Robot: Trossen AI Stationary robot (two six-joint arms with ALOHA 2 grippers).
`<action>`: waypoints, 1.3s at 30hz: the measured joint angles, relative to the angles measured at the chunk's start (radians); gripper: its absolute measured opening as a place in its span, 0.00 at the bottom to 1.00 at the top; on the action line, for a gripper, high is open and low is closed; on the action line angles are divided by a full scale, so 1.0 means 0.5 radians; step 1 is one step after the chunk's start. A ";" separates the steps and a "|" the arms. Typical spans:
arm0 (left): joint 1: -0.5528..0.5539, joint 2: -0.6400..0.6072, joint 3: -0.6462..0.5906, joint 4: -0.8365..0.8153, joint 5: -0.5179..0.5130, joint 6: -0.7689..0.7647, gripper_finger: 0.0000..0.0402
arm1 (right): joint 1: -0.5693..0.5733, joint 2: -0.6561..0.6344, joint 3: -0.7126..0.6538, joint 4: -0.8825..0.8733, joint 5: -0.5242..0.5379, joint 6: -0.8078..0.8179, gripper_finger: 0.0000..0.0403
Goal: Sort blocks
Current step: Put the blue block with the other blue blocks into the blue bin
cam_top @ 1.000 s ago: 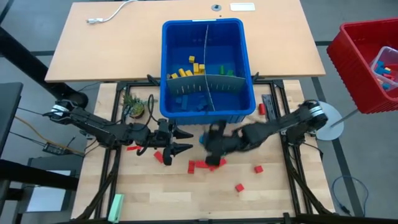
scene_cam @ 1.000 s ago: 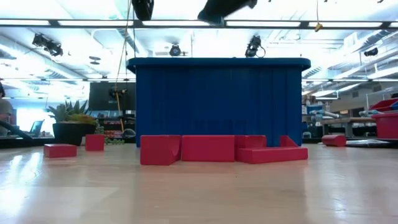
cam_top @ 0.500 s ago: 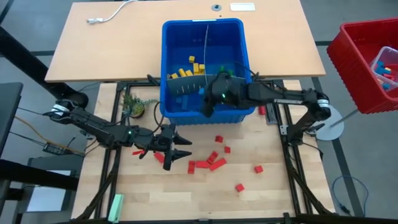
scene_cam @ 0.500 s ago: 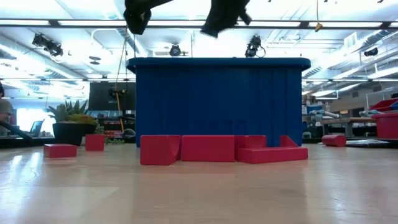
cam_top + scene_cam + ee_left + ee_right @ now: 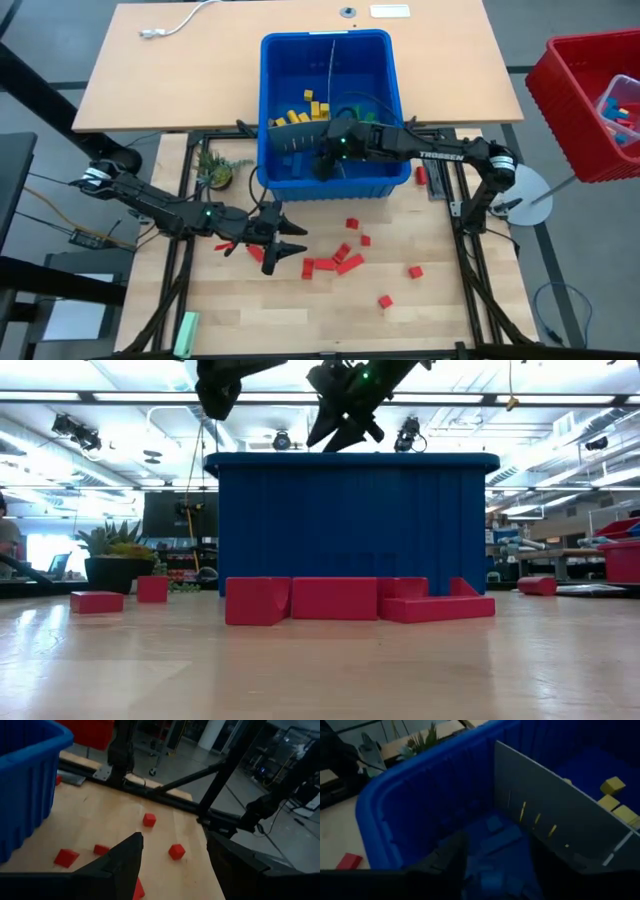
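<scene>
Right arm has swung from the red scatter up over the blue bin; left arm slightly lowered.

Nearest the table's front edge, loose red blocks lie on pale wood-grain boards, matte plastic, square-edged. A red cluster sits mid-table, its long bricks lying at mixed angles; from the low view they line up broadside just in front of the bin. Left gripper hovers beside that cluster, fingers spread wide, holding nothing. Beyond, the blue bin, ribbed plastic split by grey panels: blue blocks in the near left compartment, yellow blocks behind it, green blocks far right. Right gripper hangs over the blue compartment, fingers parted, nothing visible between them.
</scene>
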 joint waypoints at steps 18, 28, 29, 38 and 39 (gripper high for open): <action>-0.011 0.000 0.000 -0.067 -0.009 -0.005 0.58 | 0.809 -0.284 -0.029 -1.098 -0.143 0.205 0.58; -0.011 0.000 0.000 -0.067 -0.009 -0.004 0.58 | 1.094 -0.296 -0.414 -1.110 -0.046 0.313 0.56; -0.011 0.000 0.000 -0.068 -0.009 -0.004 0.58 | 1.099 -0.304 -0.486 -1.096 -0.041 0.314 0.56; -0.011 0.000 0.000 -0.066 -0.009 -0.003 0.58 | 1.102 -0.466 -1.198 -0.370 0.081 0.419 0.50; -0.011 0.000 0.000 -0.066 -0.009 -0.003 0.58 | 1.102 -0.474 -1.254 -0.269 0.080 0.427 0.50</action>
